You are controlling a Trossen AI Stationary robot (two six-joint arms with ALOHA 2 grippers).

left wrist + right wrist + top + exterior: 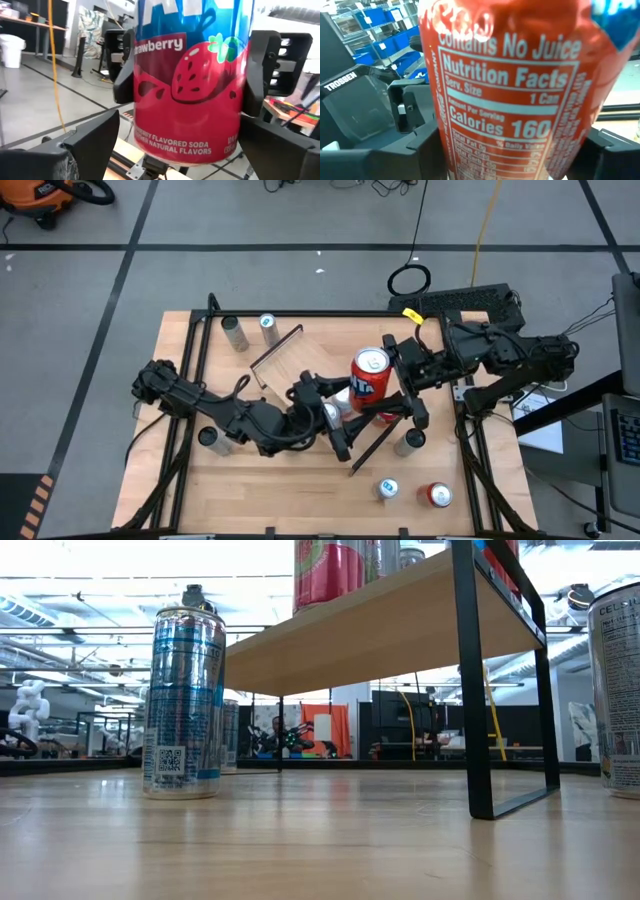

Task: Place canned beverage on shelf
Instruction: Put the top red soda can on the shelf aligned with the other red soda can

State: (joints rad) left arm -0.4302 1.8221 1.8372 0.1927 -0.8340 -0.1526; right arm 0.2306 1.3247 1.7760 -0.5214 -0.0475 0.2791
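Standing on wooden tabletop (260, 490), shelf (300, 355), grey floor (200, 270) around

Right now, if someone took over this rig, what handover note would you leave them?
Right gripper: shut on the strawberry soda can, held upright over the shelf.
Left gripper: open, close beside that can, holding nothing.
Done: low view shows cans already standing on the shelf.
Still to do: set this can down and release. Loose cans remain on the table, including a silver-blue can.

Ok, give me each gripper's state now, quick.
Left gripper: open, holding nothing, beside the strawberry soda can.
Right gripper: shut on the strawberry soda can, above the shelf.
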